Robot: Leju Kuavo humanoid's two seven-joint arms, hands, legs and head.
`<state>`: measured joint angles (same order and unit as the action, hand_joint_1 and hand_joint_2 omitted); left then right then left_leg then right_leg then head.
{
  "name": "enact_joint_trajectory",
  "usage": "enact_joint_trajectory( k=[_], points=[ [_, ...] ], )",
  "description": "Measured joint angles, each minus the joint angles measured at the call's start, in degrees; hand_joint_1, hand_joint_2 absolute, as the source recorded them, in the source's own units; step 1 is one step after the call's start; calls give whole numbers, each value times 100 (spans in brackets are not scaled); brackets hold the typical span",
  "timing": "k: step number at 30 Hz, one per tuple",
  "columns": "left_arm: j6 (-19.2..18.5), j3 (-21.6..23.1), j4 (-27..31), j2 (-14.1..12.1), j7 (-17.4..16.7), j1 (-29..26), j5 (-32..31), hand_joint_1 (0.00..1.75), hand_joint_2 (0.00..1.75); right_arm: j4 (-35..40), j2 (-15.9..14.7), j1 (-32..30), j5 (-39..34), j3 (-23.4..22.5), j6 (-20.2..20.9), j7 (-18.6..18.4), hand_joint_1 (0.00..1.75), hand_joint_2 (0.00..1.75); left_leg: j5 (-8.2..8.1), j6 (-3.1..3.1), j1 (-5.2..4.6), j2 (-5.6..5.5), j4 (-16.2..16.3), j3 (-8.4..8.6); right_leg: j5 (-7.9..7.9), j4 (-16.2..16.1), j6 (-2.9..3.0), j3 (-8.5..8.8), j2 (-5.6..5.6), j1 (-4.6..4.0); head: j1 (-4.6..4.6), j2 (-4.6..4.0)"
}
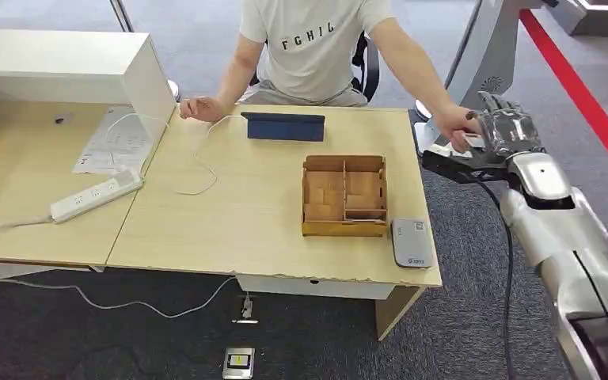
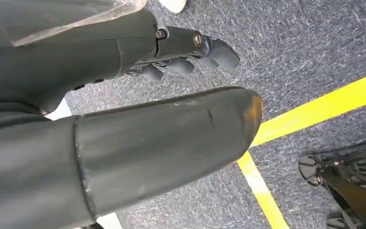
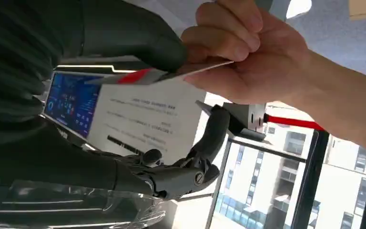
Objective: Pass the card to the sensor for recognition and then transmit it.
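Right hand (image 3: 138,95), raised beyond the desk's (image 1: 229,214) right edge, pins the card (image 3: 171,74) under its thumb, other fingers (image 3: 214,133) spread below; a person's hand (image 3: 252,52) grips the card's far end. Left hand (image 2: 124,109) hangs over carpet, fingers nearly straight, holding nothing. Sensor (image 1: 412,242) lies at the desk's near right corner, beside the wooden box (image 1: 343,195).

You had a wooden divided box (image 1: 344,195) on the light table (image 1: 229,229), with a dark blue tablet case (image 1: 284,127) standing behind it. A white power strip (image 1: 96,195) lay on the neighbouring desk beside a sheet of paper (image 1: 115,142), and a white cable (image 1: 199,162) looped across the tabletop.
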<state>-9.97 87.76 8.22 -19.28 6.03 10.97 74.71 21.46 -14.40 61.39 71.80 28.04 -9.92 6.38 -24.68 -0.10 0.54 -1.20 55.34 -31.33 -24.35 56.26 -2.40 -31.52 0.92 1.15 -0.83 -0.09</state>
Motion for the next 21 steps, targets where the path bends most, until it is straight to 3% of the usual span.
enact_joint_trajectory(
  k=[6,21],
  points=[
    [0,0,2,11,-9,0,2,0,0,-41,0,-4,42,26,-26,52,175,175,0,0,0,0,0,0,0,0,0,0,0,0,0,0],
    [35,0,2,11,-26,0,42,0,0,-41,22,-40,-302,-18,-42,586,175,175,0,0,0,7,0,0,4,1,5,-1,4,-1,0,0]
  ],
)
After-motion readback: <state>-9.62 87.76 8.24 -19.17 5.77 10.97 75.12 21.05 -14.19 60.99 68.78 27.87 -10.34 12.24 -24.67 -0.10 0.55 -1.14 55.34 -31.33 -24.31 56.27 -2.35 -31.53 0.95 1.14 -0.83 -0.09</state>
